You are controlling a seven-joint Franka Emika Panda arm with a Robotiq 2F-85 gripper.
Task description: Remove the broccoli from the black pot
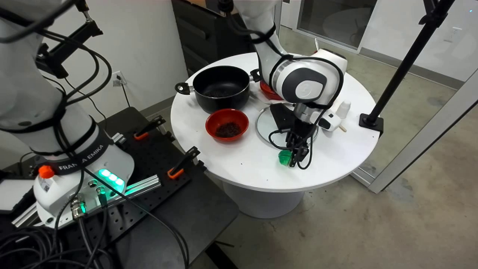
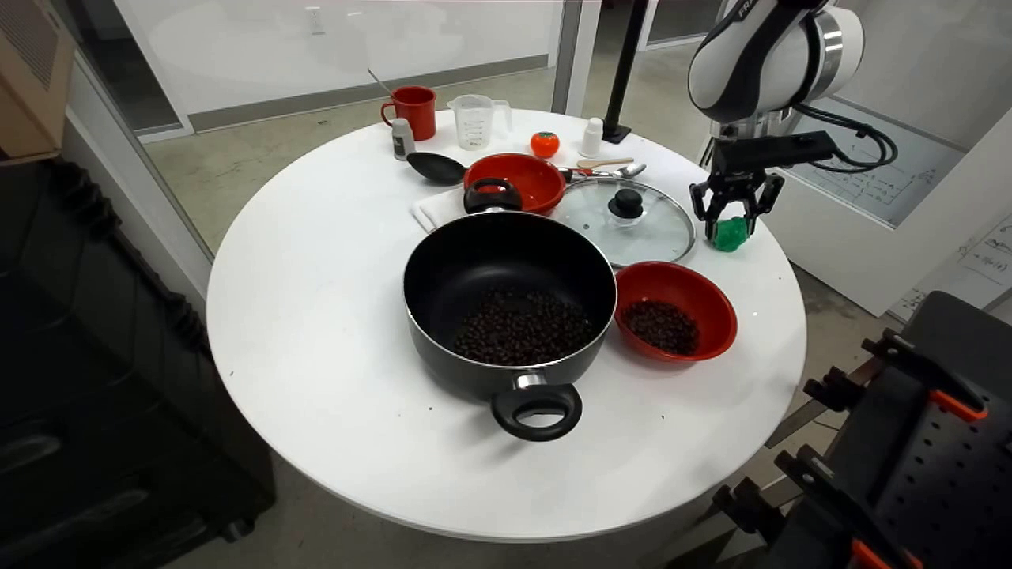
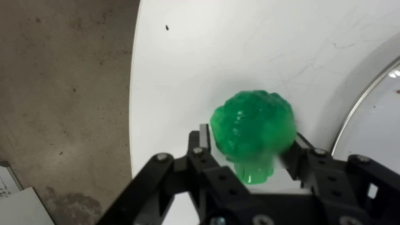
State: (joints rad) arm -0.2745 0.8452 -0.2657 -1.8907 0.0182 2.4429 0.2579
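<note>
The broccoli (image 1: 285,157), bright green and lumpy, is at the table's edge, outside the pot. It also shows in an exterior view (image 2: 730,235) and in the wrist view (image 3: 254,118), stem towards the gripper. My gripper (image 3: 252,136) has its fingers on both sides of it. A thin gap shows at the left finger; the right finger is blurred and close to or touching it. The broccoli is at or just above the table; I cannot tell which. The black pot (image 2: 451,379) stands away from the gripper and holds dark beans; it shows in both exterior views (image 1: 224,102).
A glass lid (image 2: 648,229) lies beside the gripper. A red bowl (image 2: 715,332) with beans stands by the pot, another red bowl (image 2: 514,170) behind it. A tomato (image 2: 545,145), measuring cup (image 2: 473,122), red mug (image 2: 417,111) and utensils stand at the far side.
</note>
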